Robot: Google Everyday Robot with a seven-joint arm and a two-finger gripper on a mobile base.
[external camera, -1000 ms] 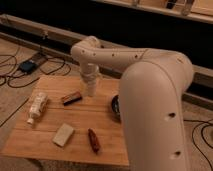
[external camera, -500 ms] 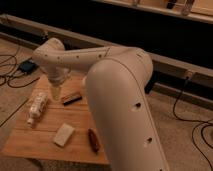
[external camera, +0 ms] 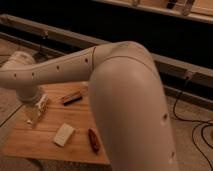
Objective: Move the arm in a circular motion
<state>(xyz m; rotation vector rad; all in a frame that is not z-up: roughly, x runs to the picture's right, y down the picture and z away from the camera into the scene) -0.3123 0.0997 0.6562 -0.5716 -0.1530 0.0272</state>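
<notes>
The thick cream-white jointed robot arm reaches from the near right across to the far left, held above the wooden bench, probably so its circling sweep passes over the things lying there. Its pincer hangs at the left end, over the bench's left side; I cannot tell its state.

On the bench lie four things, one of each:
- pale plastic bottle
- dark brown bar
- cream rectangular block
- reddish-brown oblong piece

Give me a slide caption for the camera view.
Cream-white arm reaches across a wooden table, its gripper high above the table's left edge.
</notes>
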